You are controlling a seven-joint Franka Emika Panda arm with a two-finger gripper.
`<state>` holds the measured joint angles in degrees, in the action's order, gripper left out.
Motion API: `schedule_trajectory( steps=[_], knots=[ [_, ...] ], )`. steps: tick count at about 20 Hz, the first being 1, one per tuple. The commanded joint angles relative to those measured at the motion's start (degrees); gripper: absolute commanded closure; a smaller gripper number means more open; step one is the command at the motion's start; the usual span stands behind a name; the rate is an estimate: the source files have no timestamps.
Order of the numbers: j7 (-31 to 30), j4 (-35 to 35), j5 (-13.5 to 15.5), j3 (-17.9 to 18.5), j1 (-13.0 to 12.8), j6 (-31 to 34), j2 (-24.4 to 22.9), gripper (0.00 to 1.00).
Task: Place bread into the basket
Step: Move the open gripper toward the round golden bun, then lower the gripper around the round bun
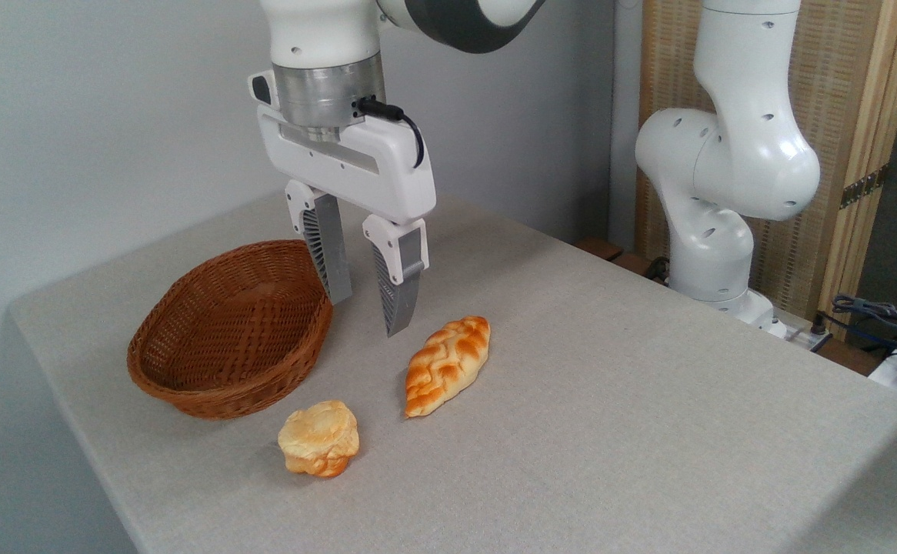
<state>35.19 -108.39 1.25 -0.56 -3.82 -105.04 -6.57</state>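
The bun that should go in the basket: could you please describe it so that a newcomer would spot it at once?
Start at the brown wicker basket on the left of the grey table. Just in front of its near rim, slightly to the right, lies the bun, apart from the basket. It is small, round, pale golden and lumpy, unlike the longer braided, orange-glazed loaf to its right.

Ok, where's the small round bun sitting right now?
The round bun lies on the table near its front edge, just below the wicker basket and left of the braided loaf.
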Motion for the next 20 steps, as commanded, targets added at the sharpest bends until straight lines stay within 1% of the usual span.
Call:
schedule_trajectory(
  steps=[1, 7, 12, 17, 20],
  knots=[
    [0.7, -0.5, 0.5, -0.4, -0.3, -3.2, 1.0, 0.0],
    [0.8, -5.0, 0.3, -0.3, -0.4, -11.9, 1.9, 0.0],
    [1.7, -5.3, 0.2, -0.3, -0.4, -19.0, 7.2, 0.0],
    [1.7, -5.3, 0.2, -0.5, -0.4, -22.4, 9.9, 0.0],
    [1.8, -5.3, 0.2, -0.5, -0.9, -23.5, 11.0, 0.0]
  ],
)
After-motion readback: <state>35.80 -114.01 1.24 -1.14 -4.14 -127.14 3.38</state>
